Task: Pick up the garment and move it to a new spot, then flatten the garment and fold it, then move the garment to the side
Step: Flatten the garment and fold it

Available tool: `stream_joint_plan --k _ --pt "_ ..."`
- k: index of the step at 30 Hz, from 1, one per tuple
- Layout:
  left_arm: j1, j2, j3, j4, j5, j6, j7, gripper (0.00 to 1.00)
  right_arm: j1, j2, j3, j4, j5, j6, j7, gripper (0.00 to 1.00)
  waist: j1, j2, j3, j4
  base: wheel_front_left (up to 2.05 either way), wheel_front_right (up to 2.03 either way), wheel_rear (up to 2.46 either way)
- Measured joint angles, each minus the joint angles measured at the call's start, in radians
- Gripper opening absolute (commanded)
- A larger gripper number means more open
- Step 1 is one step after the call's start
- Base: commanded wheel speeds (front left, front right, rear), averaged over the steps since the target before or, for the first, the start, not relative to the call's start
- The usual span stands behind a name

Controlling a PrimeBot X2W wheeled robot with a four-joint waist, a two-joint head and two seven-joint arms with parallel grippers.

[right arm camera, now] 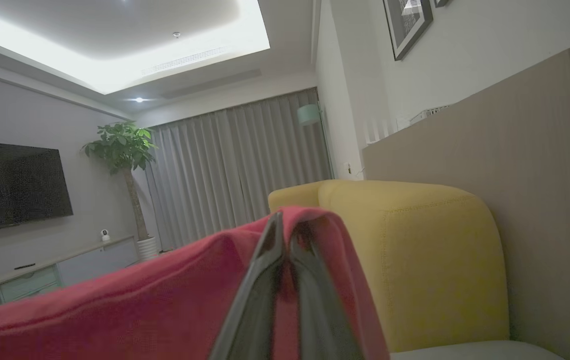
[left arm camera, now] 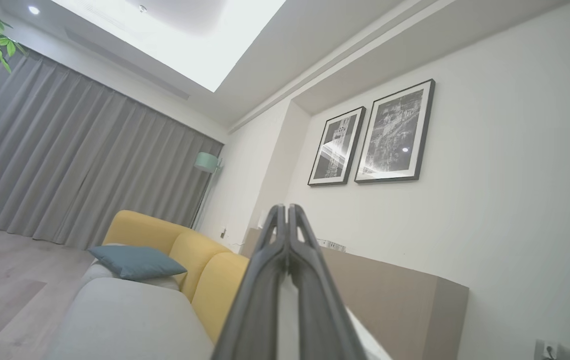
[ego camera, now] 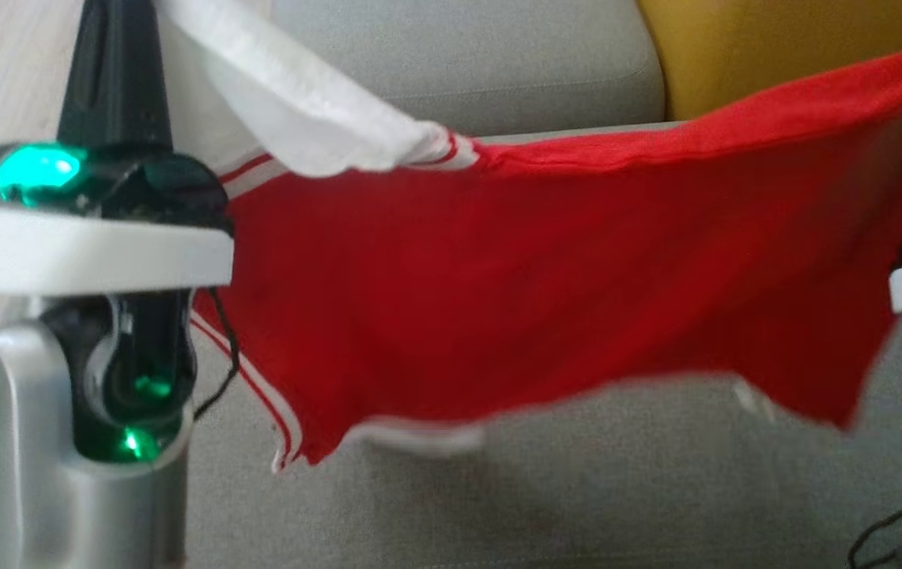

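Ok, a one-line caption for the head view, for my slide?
Left tool and right tool hold the red garment stretched in the air above the grey sofa.

**A:** How does the left arm (ego camera: 16, 474) look?
**B:** It has a rounded silver-grey shell, then a glossy black wrist (ego camera: 142, 182) glowing green. A flat white bracket (ego camera: 87, 257) crosses it, and a thin black cable (ego camera: 227, 371) loops beside it.
**A:** And the grippers?
**B:** The left gripper (left arm camera: 287, 212) and right gripper (right arm camera: 287, 225) each have two long, dark grey, tapering fingers.
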Motion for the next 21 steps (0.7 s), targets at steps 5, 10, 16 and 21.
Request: stream_joint_plan --k 5,10,16,21 --pt "-0.111 0.024 -0.010 0.101 0.000 -0.017 0.030 0.00 -0.061 0.000 -0.017 0.054 0.009 0.000 0.035 0.00 0.0000 0.0000 0.030 -0.004 0.00 0.00 0.00" --pt "-0.305 0.051 -0.007 0.346 -0.003 -0.070 0.039 0.00 -0.306 -0.001 -0.026 0.287 -0.007 0.000 -0.001 0.00 0.0000 0.0000 0.100 -0.017 0.00 0.00 0.00" --pt "-0.688 0.089 -0.001 0.669 0.052 -0.148 -0.044 0.00 -0.753 -0.006 -0.024 0.663 -0.091 0.000 -0.151 0.00 0.0000 0.0000 0.250 -0.026 0.00 0.00 0.00" --pt "-0.910 0.084 0.012 0.888 0.074 -0.187 -0.175 0.00 -1.003 -0.015 -0.046 0.924 -0.116 0.000 -0.337 0.00 0.0004 -0.0001 0.360 -0.021 0.00 0.00 0.00"
